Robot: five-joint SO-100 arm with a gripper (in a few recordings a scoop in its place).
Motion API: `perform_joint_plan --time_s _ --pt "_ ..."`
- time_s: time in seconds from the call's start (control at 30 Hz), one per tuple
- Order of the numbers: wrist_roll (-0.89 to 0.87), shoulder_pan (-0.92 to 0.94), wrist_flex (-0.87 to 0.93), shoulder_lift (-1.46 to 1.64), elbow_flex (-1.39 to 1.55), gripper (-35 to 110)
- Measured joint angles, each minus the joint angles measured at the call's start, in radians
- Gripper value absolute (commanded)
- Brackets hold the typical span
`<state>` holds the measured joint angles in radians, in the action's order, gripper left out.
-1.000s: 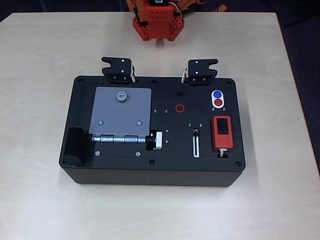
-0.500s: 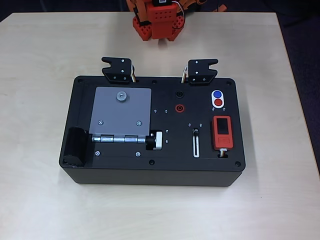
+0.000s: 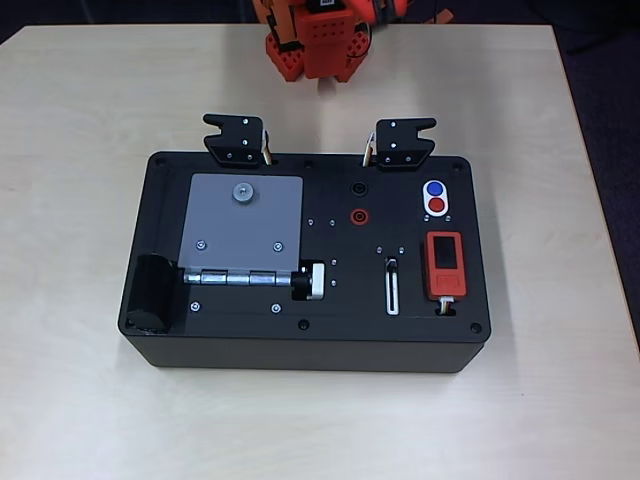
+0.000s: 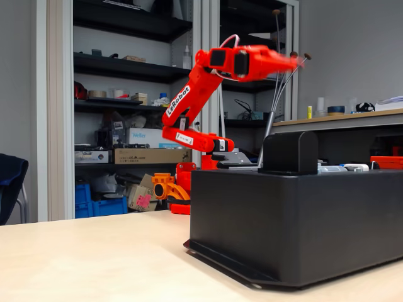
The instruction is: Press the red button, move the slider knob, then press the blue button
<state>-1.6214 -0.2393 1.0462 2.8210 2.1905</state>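
Hovering high beyond the far edge of the black box (image 4: 302, 220), the red arm (image 4: 195, 107) reaches out with its end effector (image 4: 280, 63) blurred; whether it is apart or together cannot be told, and it touches nothing.
"LeRobot" is printed in white along the arm. In the overhead view the red button (image 3: 436, 206) and the blue button (image 3: 434, 189) share a white bezel at the box's upper right; the slider knob (image 3: 392, 265) sits at the top of its slot. The box rests on the surface (image 3: 90, 100).
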Motion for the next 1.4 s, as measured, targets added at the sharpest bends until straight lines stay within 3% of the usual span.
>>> perform_joint_plan --time_s 0.23,0.47,0.57,0.8,1.07,1.2,1.23,1.27,1.4 --pt "0.259 0.015 -0.052 -0.229 -0.138 0" --pt "0.268 0.025 -0.110 -0.314 -0.141 1" --pt "0.229 0.020 -0.143 -0.316 -0.097 12" --pt "0.167 -0.046 0.067 -0.517 -0.245 28" --pt "0.149 -0.106 0.333 -0.798 -0.534 58" --pt "0.202 -0.107 0.368 -0.871 -0.629 49" --pt "0.218 -0.098 0.360 -0.881 -0.641 23" --pt "0.216 -0.087 0.360 -0.884 -0.643 9" --pt "0.187 -0.083 0.351 -0.894 -0.644 15"
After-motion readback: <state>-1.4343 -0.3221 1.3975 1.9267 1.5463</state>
